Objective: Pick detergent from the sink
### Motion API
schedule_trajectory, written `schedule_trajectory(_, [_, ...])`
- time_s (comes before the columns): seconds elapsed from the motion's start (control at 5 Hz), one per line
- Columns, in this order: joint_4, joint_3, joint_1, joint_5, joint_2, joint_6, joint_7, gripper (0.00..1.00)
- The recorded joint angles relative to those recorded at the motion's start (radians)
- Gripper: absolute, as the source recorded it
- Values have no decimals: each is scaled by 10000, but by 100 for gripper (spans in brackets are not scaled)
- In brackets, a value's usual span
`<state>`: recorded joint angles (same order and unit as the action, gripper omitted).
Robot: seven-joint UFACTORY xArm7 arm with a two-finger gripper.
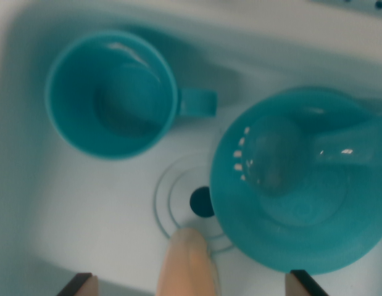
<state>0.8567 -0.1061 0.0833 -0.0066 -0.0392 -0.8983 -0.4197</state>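
Observation:
I look straight down into a pale sink (86, 209). A pale peach, rounded object (187, 262) rises at the bottom middle of the wrist view; it looks like the top of the detergent bottle, and its lower part is cut off by the frame edge. My gripper (191, 285) is open. Its two dark fingertips (76, 285) show at the bottom left and bottom right, wide apart, with the peach object between them and touching neither.
A teal cup (110, 92) stands upright at the upper left, handle pointing to the view's right. A teal bowl (302, 185) holding a teal scoop sits at the right, partly over the drain (202, 201). The sink's white rim runs along the top.

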Motion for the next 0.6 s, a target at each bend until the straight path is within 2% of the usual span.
schedule_trajectory(0.2, [0, 0, 0, 0, 0, 0, 0, 0])
schedule_trajectory(0.4, [-279, -47, 32, 7, -1, 293, -159, 0])
schedule_trajectory(0.6, [-279, -47, 32, 7, -1, 293, -159, 0])
